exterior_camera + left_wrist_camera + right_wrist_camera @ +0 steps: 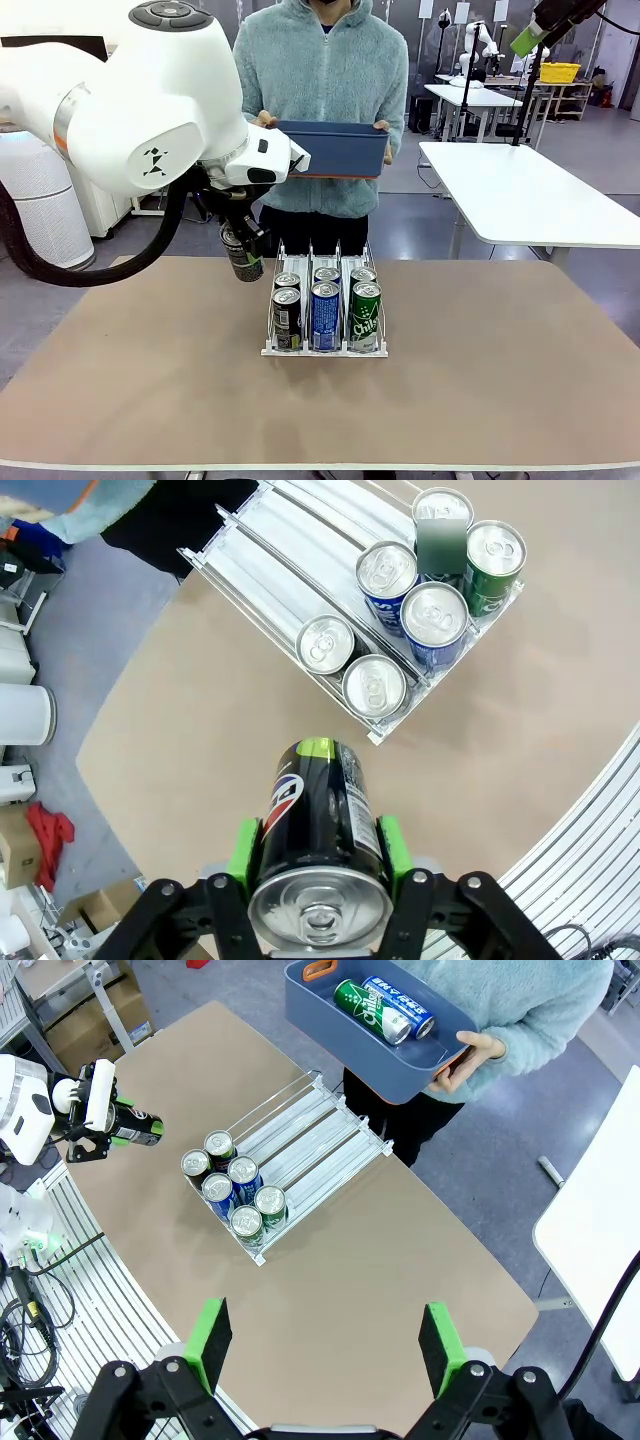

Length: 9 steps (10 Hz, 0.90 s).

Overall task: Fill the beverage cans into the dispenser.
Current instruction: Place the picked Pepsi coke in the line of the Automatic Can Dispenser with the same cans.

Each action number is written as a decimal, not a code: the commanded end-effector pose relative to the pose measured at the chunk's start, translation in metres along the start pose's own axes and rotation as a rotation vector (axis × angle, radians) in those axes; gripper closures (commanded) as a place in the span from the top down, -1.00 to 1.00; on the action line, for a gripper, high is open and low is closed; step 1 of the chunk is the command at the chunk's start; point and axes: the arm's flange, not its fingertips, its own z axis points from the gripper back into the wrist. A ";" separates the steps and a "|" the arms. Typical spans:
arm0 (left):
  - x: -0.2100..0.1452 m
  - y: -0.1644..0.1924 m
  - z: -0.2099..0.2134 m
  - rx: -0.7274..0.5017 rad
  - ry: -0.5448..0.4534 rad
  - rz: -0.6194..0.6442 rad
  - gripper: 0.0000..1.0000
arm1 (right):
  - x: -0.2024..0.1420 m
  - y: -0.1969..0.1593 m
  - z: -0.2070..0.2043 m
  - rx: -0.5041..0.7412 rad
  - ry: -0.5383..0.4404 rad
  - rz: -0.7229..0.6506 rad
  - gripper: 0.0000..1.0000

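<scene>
Beverage cans (326, 305) crowd the dispenser (280, 530) front, so your left end effector (318, 855) hovers near its empty rear, clamped on a dark can (241, 258).

Left arm comes in low, wrist bent downward. left gripper (243, 258) clamped on a dark can (318, 825) (green pads (243, 850) pressed to both its sides). right gripper (325, 1345) held high, facing down, fingers (210, 1340) spread wide, empty.

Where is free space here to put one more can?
Free: the table right of the dispenser and before its lip; the rear halves of all three lanes. Crowded: the lanes' front, with six cans, and left of it, where the left pincer holds a dark can.
</scene>
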 end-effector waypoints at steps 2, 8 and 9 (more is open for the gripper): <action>0.012 -0.005 -0.009 0.002 -0.016 0.057 0.15 | 0.000 0.000 0.000 0.000 -0.002 -0.009 1.00; 0.014 -0.051 -0.063 -0.136 -0.032 0.030 0.15 | 0.000 0.000 0.000 0.000 -0.002 -0.009 1.00; 0.012 -0.056 -0.068 -0.157 -0.044 0.022 0.15 | 0.000 0.000 0.000 0.000 -0.002 -0.009 1.00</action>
